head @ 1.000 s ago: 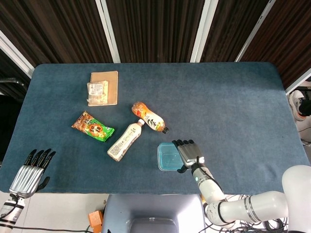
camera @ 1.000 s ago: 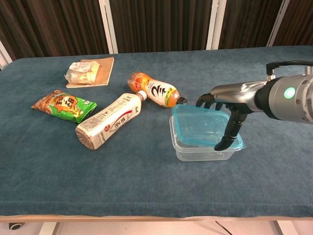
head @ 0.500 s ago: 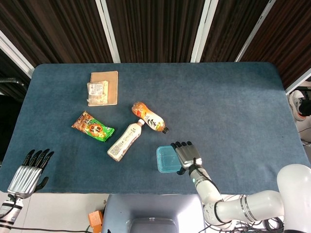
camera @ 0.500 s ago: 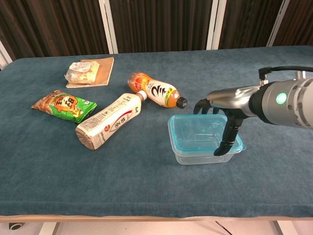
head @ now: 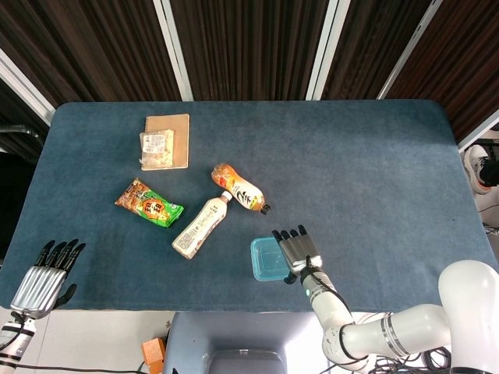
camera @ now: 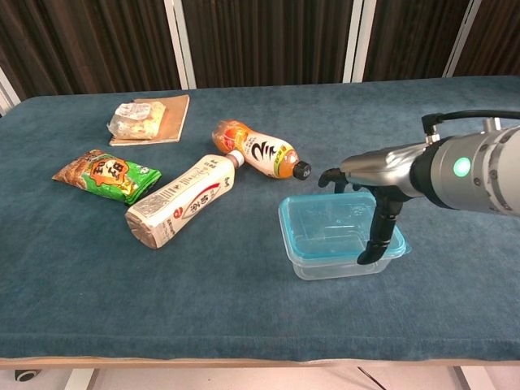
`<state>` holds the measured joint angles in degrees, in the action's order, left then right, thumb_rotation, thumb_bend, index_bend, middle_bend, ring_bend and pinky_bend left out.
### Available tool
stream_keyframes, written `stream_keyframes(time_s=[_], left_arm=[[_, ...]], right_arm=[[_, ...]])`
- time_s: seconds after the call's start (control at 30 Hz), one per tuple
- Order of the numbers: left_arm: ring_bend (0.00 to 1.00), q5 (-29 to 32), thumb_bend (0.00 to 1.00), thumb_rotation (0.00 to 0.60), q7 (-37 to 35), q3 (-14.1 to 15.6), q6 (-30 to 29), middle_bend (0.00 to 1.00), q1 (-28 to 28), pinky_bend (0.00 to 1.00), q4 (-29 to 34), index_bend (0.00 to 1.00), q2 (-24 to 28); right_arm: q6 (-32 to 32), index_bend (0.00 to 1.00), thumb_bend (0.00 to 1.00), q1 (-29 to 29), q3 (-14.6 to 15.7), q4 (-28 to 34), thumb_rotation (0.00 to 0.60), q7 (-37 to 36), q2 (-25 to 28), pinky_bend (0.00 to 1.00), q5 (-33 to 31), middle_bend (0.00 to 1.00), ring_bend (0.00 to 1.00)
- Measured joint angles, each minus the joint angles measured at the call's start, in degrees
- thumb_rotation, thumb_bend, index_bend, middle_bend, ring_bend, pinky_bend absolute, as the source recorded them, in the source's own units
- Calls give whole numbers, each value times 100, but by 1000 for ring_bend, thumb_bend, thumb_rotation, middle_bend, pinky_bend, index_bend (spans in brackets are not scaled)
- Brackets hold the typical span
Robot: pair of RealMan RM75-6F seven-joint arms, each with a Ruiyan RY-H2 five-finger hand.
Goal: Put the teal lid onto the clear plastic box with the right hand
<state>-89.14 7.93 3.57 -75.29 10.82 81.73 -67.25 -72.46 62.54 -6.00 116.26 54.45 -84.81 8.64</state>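
a: far left, off the near corner of the worktop: left hand, fingers spread, holding nothing.

b: next along, on the blue cloth?

a: up at the back left, tan notebook with a small clear snack packet lying on its near-left part. nearer and a little left, green snack bag, flat, well apart from the notebook.

b: and toward the middle?

a: white bottle lying on its side, cap end pointing back-right, close to the orange bottle, also on its side with dark cap toward the right. cannot tell whether touching.

b: then the task things?

a: just right of and nearer than the orange bottle's cap: clear plastic box near the front edge, teal lid sitting on top of it, roughly lined up with the rim. cannot tell whether pressed fully home.

b: right hand?

a: right hand over the right side of the box, fingers arched above the lid's far edge, thumb hanging down past the near-right corner. looks like it is opening to let go of the lid. silver forearm reaching in from the right.
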Motion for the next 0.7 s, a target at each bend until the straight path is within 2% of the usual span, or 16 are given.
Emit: stream_keyframes(time_s=[0.2,0.47,0.7], left_arm=[[74,-13,351,600,-32,0,-16,55,-5,44,9,0,18],[74,-22,350,600,-43,-2,-36,55,-15,44,30,0,44],[76,-10,350,600,-21,-10,-52,57,-28,44,60,0,62]], right_arm=[[-82,0,101,33,6,45,600,105,-7,0,-41,6,0],[37,0,101,41,33,221,600,147,178,0,-55,0,0],[-167,10,101,-49,168,537,600,110,383,0,544,0,0]])
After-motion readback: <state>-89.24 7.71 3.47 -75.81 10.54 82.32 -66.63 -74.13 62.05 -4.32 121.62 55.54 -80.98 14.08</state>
